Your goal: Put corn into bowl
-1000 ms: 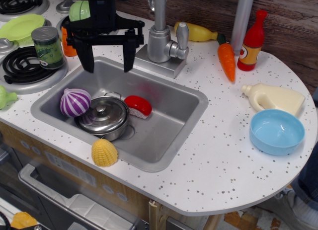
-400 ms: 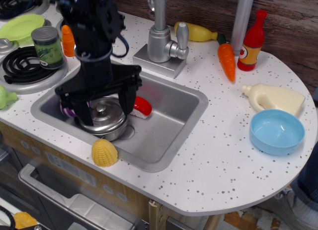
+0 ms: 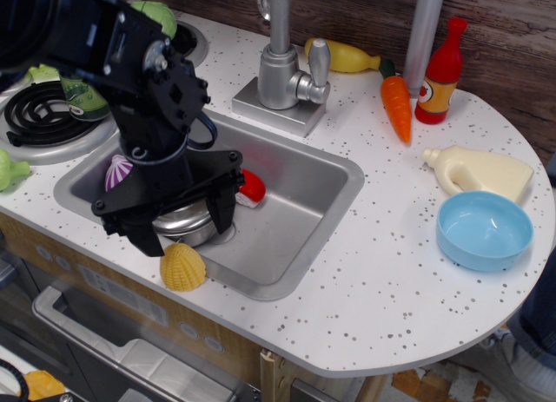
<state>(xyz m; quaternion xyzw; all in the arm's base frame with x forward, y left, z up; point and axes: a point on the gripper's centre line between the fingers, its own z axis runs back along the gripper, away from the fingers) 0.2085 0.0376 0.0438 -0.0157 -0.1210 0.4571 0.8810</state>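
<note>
Your gripper (image 3: 182,221) hangs with jaws spread, just above the corn (image 3: 182,266) on the sink's front rim, lower left. You are approaching to grasp: lower, close, then carry right to the blue bowl (image 3: 484,230).

The scene is lit evenly and brightly from above. Soft glare is seen on the steel basin of the sink (image 3: 295,181) and on the chrome faucet (image 3: 280,63). Only faint shadows are cast on the white speckled counter (image 3: 391,280). The black robot arm (image 3: 130,63) is slightly blurred, while the rest is kept sharp.
</note>
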